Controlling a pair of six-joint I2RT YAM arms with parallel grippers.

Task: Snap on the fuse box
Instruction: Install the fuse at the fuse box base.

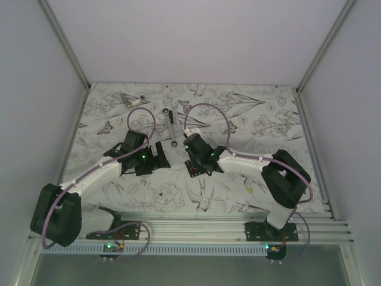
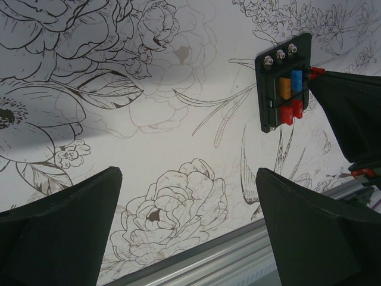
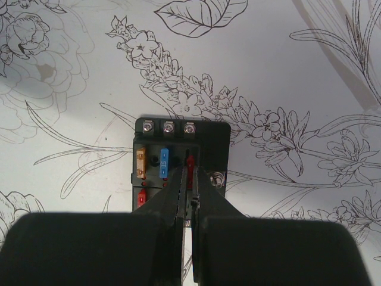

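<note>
**Right hand [image 3: 190, 176] shut over the fuse box [image 3: 211, 149]**

Its tips are pinched together at the box's top face; the left hand [image 2: 187, 185] gapes wide, holding nothing, apart from the box; the box is black and squarish, flat on the floral counter [image 3: 297, 71] near its middle; three screws line one edge; orange, blue and red fuses fill its slots.

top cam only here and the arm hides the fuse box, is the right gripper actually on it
Observer: Yes. In the right wrist view the right gripper is shut, its tips pinching a red fuse in the fuse box.
Operator: other slots filled
Observer: An orange fuse and a blue fuse sit beside it in the same row.
Operator: and the other arm
Observer: The left gripper is open, only bare table between its fingers.
</note>
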